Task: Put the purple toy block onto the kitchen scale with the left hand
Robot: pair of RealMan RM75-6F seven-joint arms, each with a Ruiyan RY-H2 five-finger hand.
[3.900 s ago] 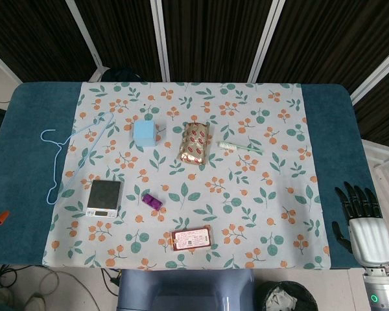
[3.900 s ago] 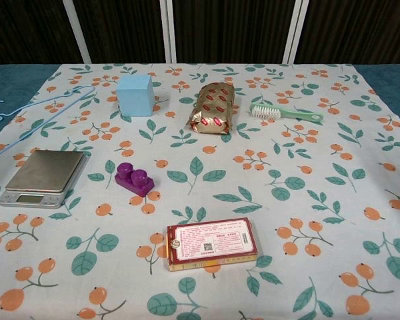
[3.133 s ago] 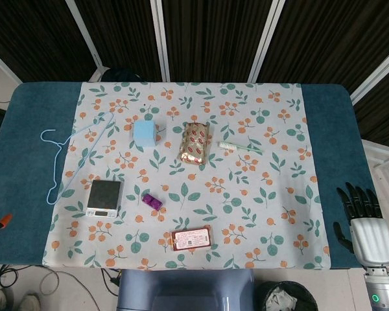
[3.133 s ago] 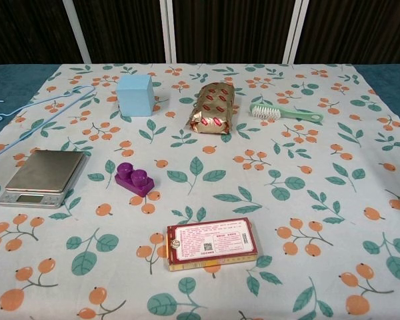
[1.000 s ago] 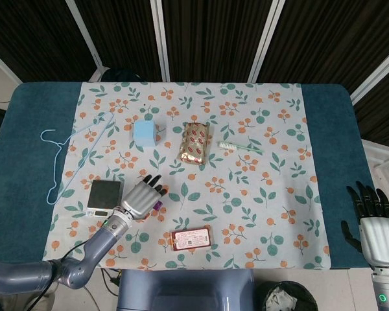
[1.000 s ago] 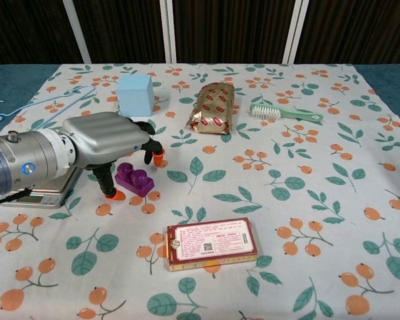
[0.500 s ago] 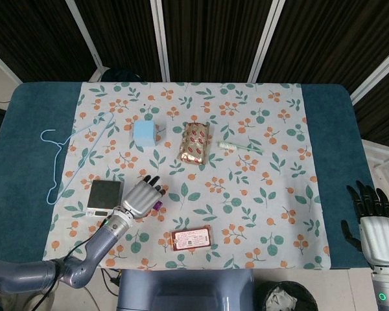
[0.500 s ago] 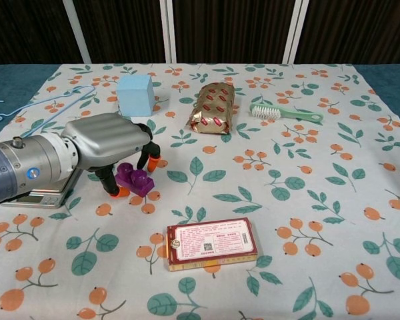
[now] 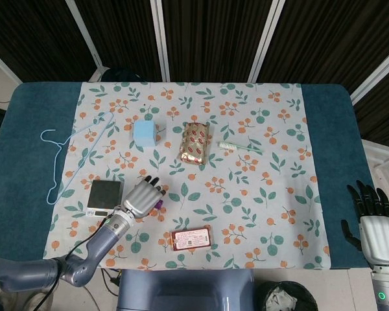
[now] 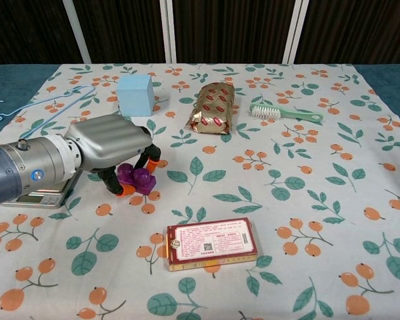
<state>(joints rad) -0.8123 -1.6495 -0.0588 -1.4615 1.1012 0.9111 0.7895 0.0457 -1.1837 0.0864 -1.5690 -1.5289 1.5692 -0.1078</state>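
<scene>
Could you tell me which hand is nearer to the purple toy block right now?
Left. The left hand is over the purple toy block, fingers around it; the right hand sits past the table's far right edge.

Left hand point(image 10: 113, 148) came in from the near-left edge; only a fingertip showed in the head view at the start. It's now down over the purple toy block point(image 10: 136, 179), fingers point(image 10: 151, 162) closed in around it, tighter than half a second ago. Block has shifted a bit and looks tilted, in the chest view. Right hand point(image 9: 376, 223) slid slightly down and out toward the right edge.
</scene>
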